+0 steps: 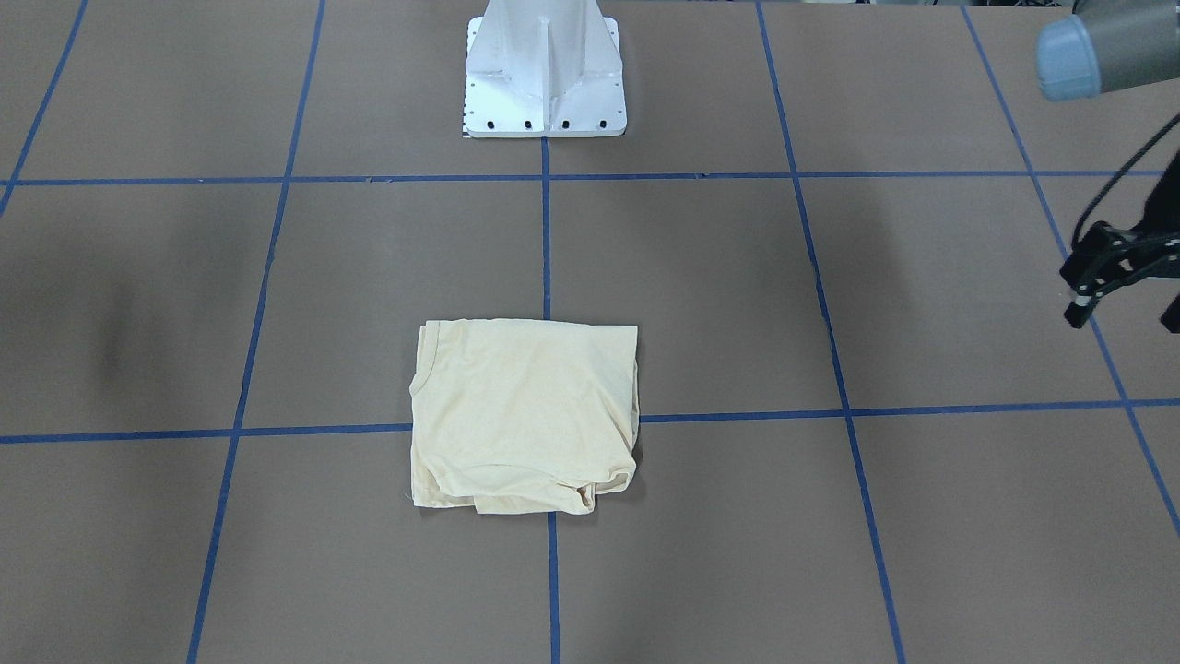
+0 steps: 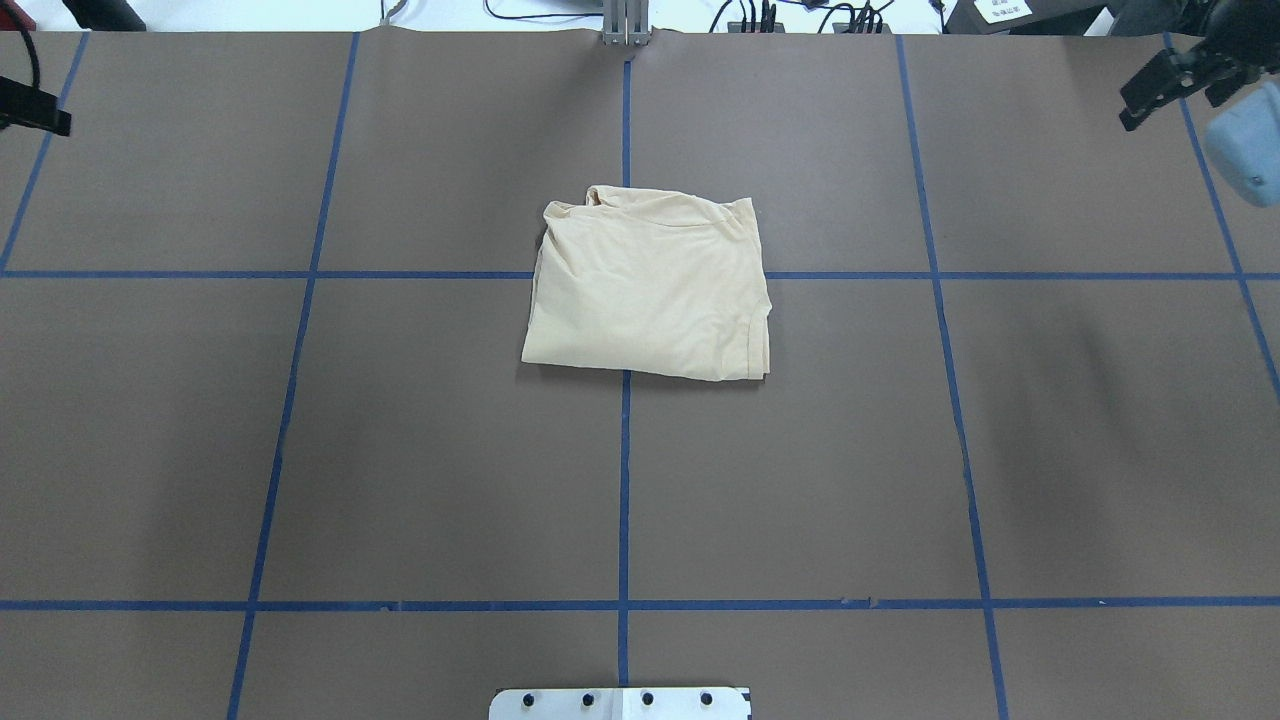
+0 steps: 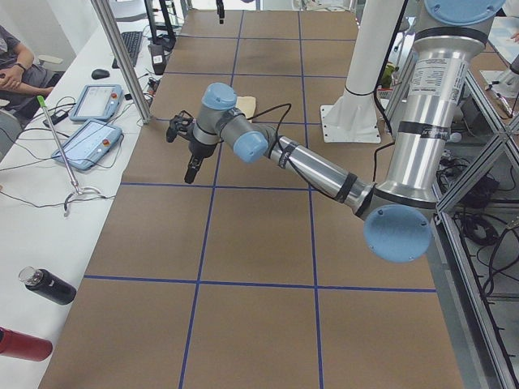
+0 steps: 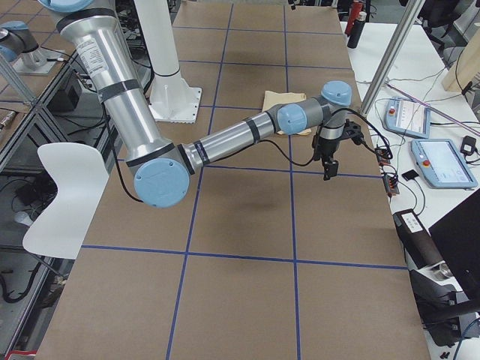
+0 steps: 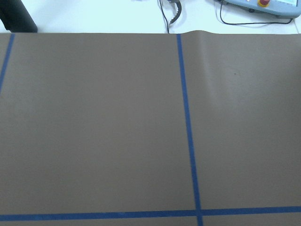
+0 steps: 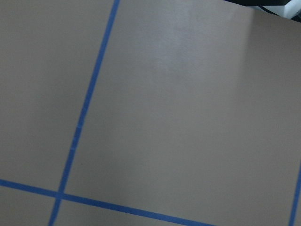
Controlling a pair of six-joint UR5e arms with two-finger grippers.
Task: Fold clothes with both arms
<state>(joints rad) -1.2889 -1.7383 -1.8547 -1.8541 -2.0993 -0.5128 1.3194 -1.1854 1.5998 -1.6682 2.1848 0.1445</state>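
The clothes are one pale cream-yellow shirt (image 1: 525, 415) (image 2: 650, 290), folded into a rough rectangle and lying flat at the table's centre over a crossing of blue tape lines. No print shows on it. My left gripper (image 1: 1123, 314) hovers far off at the table's edge, fingers spread, open and empty; its arm (image 3: 316, 170) reaches across in the exterior left view. My right gripper (image 2: 1170, 105) hangs at the opposite far corner, also open and empty. Both are well apart from the shirt. The wrist views show mainly bare brown table and tape.
The white base pedestal (image 1: 544, 74) stands at the robot's side of the table. Teach pendants (image 3: 97, 101) (image 4: 442, 161), cables and bottles (image 3: 49, 285) lie on white side benches beyond the far edge. A seated person (image 3: 12, 69) is at the bench. A white chair (image 4: 64, 187) stands by the robot.
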